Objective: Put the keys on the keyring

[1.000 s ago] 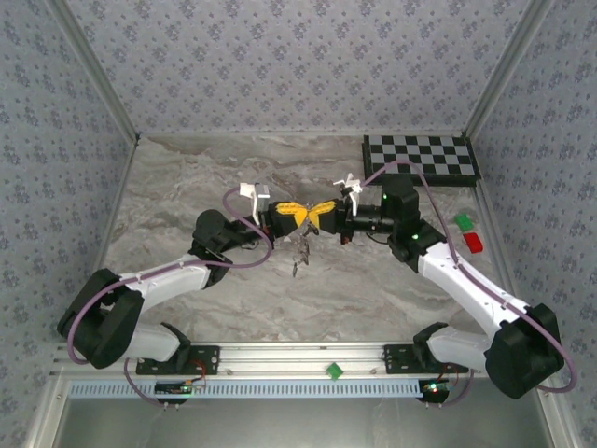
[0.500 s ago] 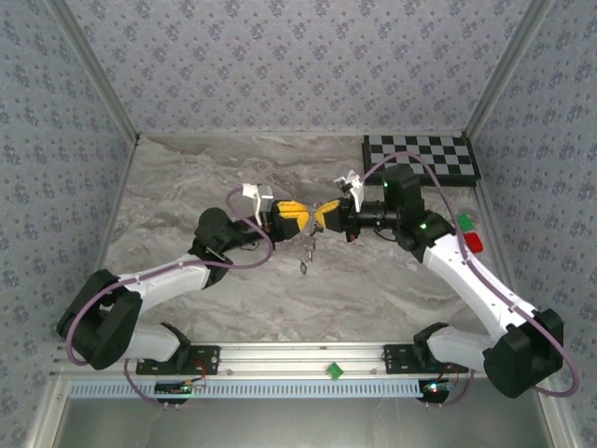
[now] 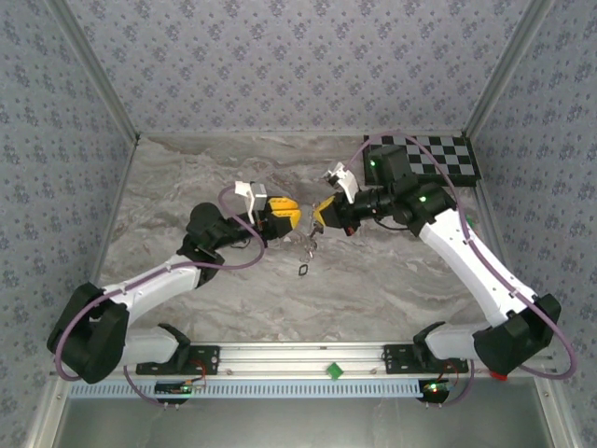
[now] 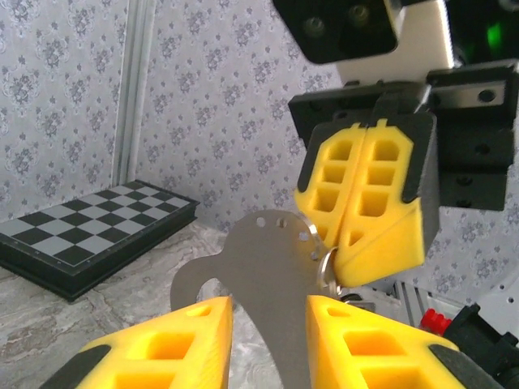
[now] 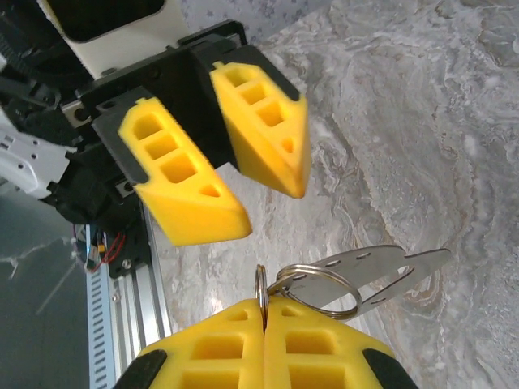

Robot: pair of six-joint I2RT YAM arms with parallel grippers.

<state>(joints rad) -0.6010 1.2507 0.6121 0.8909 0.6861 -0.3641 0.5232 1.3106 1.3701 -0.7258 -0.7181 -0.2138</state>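
Observation:
My right gripper (image 3: 319, 213) (image 5: 263, 312) is shut on the keyring (image 5: 261, 284) (image 4: 327, 266), a thin silvery wire loop pinched edge-on between its yellow fingers. A second, larger ring (image 5: 312, 267) and a flat grey metal tag (image 5: 397, 267) (image 4: 268, 259) hang linked from it. My left gripper (image 3: 291, 217) (image 4: 268, 304) faces it a short way off, open and holding nothing. The hanging bunch (image 3: 308, 245) dangles between the two grippers. A tiny dark piece with a pale centre (image 3: 305, 271) hangs at the lower end of the bunch. It is too small to tell whether it is one of the keys.
A checkerboard (image 3: 422, 157) (image 4: 81, 243) lies at the back right corner, under the right arm's elbow. Patterned walls close in the marble table (image 3: 187, 187) on three sides. An aluminium rail (image 3: 308, 355) runs along the near edge.
The left gripper has opened, let go and drawn back slightly to the left. The right arm has turned its gripper, keeping the rings and tag. The fingertips no longer touch.

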